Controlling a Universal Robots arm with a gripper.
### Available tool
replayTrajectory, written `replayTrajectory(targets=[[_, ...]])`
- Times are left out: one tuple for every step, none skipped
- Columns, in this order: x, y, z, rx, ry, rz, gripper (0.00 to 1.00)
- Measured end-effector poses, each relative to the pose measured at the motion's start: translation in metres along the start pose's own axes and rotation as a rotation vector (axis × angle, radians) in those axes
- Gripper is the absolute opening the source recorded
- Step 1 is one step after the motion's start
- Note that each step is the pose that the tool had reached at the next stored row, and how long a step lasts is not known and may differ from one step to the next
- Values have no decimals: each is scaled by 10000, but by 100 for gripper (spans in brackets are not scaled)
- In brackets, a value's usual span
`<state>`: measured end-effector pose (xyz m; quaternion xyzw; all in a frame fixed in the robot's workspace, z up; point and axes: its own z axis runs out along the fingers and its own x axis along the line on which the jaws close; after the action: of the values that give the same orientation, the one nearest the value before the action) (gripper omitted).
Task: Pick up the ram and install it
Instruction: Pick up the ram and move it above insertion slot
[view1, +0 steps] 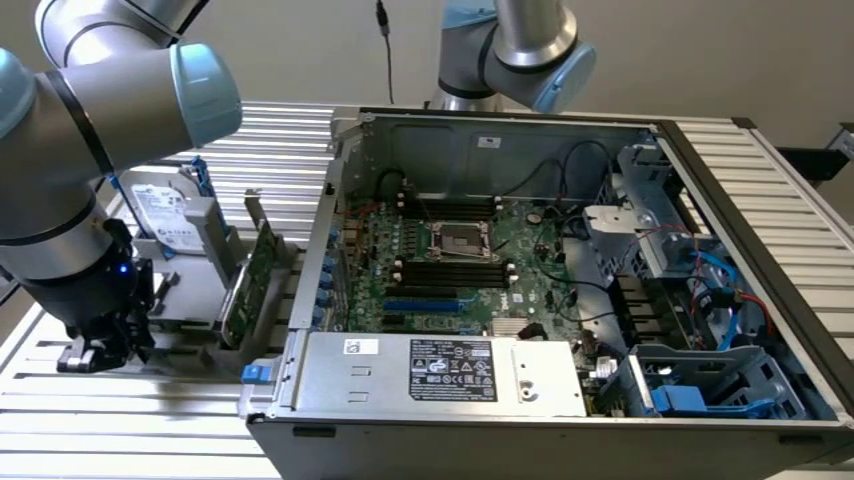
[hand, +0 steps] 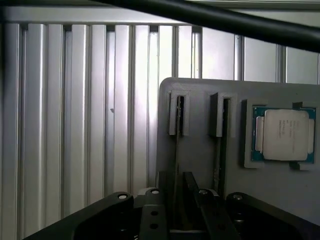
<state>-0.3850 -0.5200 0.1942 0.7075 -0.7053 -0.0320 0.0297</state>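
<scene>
Progress: early, we judged. Pick not confirmed, install not done.

The gripper (view1: 96, 350) was down low at the grey holder (view1: 180, 305), near the bench (view1: 120, 420) edge at the exterior view's left. In the wrist view the gripper (hand: 176, 194) sat right over one holder (hand: 200, 165) slot, lined up along a thin strip running edge-on through it. We took that strip for the ram (hand: 176, 150), seated in the slot and not lifted out. We could not tell whether the gripper was clamped on it or just around it.

A CPU (hand: 285, 135) lay flat in a pocket of the same holder, beside the second slot. An expansion card (view1: 247, 285) stood upright between the holder and the open computer case (view1: 747, 200), which sat toward the bench edge at the exterior view's right.

The long black motherboard slots (view1: 454, 270) inside the case looked unfilled to us, well apart from the gripper. So the lift, the carry over and the seating were all left to do.
</scene>
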Motion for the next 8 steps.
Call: replayTrajectory(targets=[[0,0,0,0,1,-7,27],[0,0,0,5,1,-9,27],[-1,0,1,20,1,-10,27],[-1,0,1,41,1,-11,25],[-1,0,1,66,-1,-11,18],[0,0,0,87,3,-11,18],[0,0,0,104,2,-12,14],[0,0,0,121,2,-12,14]])
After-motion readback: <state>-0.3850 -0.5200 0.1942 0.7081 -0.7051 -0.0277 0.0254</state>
